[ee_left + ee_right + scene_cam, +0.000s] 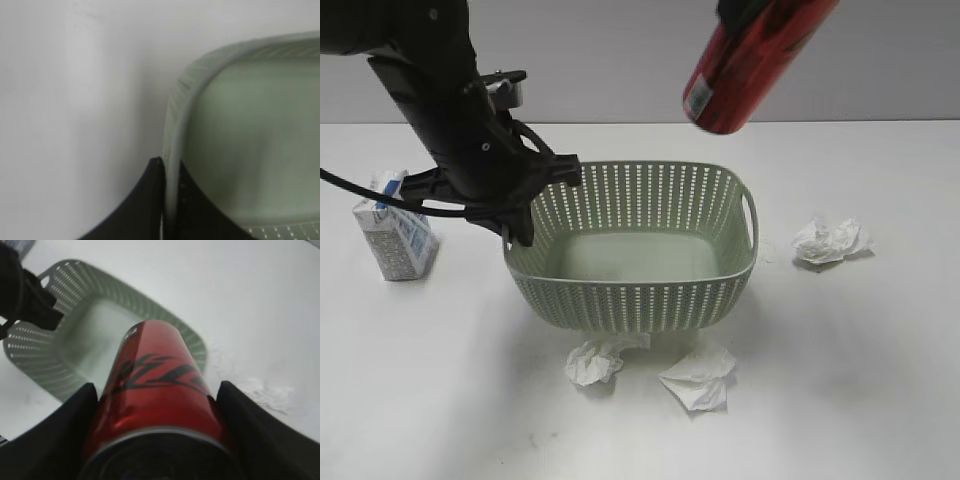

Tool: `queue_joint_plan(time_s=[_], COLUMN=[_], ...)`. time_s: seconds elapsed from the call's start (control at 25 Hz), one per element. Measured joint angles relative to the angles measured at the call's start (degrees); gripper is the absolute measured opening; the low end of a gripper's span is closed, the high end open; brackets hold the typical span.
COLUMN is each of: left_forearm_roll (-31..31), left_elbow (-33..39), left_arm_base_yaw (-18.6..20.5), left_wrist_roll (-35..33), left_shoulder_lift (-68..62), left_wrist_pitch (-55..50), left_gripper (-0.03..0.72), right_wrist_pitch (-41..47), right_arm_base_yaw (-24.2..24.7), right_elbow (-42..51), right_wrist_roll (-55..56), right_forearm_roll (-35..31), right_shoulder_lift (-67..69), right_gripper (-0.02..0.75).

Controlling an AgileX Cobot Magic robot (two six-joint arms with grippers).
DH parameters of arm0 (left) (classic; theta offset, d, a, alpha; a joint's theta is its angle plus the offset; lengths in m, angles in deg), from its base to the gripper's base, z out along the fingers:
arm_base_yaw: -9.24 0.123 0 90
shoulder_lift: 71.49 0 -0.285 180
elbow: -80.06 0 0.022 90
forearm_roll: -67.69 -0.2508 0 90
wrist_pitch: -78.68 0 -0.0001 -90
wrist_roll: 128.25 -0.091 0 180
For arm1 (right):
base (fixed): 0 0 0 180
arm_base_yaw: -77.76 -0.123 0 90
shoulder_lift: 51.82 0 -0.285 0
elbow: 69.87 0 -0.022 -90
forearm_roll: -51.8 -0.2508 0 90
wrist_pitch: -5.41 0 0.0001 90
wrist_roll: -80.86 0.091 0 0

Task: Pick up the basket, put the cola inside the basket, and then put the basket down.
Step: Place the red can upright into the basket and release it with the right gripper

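Observation:
The pale sage-green basket (640, 290) is at the middle of the white table, empty inside. My left gripper (525, 215) is shut on the basket's left rim (172, 150), one black finger outside and one inside the wall. My right gripper, mostly above the exterior view's top edge, is shut on the red cola can (750, 60) and holds it tilted, high above the basket's far right corner. In the right wrist view the cola (155, 390) sits between the two black fingers (157, 405), with the basket (30, 347) below it.
A blue-and-white carton (395, 235) stands left of the basket. Crumpled white tissues lie in front of the basket (595, 362) (700, 378) and to its right (830, 241).

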Motion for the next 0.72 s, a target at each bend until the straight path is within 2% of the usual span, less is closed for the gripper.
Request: queue_joint_plan(time_s=[0.16, 0.48, 0.72], left_forearm_roll=[-0.1, -1.5, -2.6], left_elbow=[-2.0, -2.1, -2.1], left_arm_base_yaw=[0.0, 0.0, 0.0], left_wrist_roll=[0.0, 0.0, 0.0], left_shoulder_lift=[-0.1, -0.1, -0.1], left_wrist_pitch=[0.3, 0.5, 0.2], left_gripper=[0.0, 0.0, 0.0], right_wrist_pitch=[-0.1, -0.3, -0.6], right_arm_base_yaw=[-2.6, -2.9, -2.9], right_elbow=[-0.3, -1.6, -1.6], right_wrist_roll=[-0.4, -3.0, -4.1], right_forearm_roll=[-1.2, -0.3, 3.0], right_shoulder_lift=[6.4, 17.1, 20.4], right_gripper=[0.536, 0.536, 0.536])
